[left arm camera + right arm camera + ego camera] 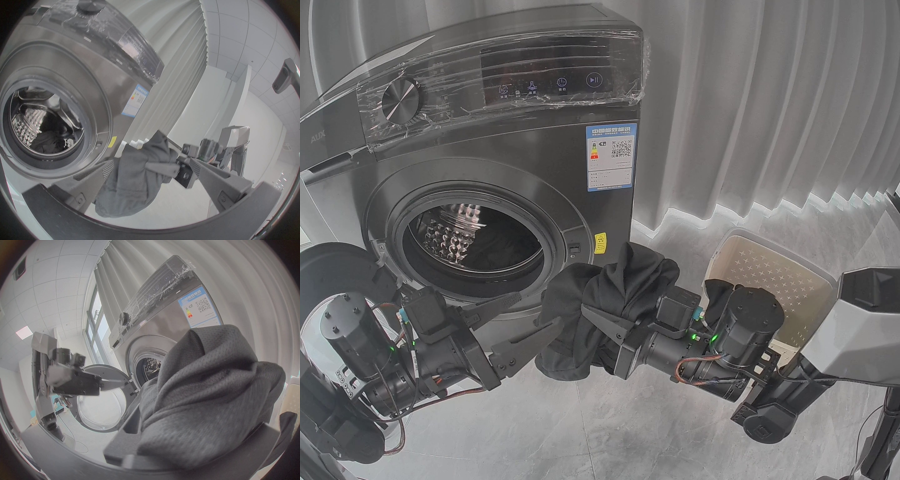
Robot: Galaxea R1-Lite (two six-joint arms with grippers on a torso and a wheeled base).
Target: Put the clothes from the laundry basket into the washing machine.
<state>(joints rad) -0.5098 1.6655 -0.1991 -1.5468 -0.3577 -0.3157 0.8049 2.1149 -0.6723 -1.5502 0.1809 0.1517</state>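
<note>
Washing machine stands open; drum holds dark cloth low inside. Cream laundry basket at 4 o'clock from drum, dark item at its near rim. Blue label w/ QR code at washer front's 2 o'clock, yellow sticker below; print too small. Right gripper clamped on black garment, btwn drum & basket. Left gripper spread wide, empty, 6 o'clock under drum, tips beside garment.

White pleated curtain reaching floor; grey marbled floor tiles; white panelled ceiling.
</note>
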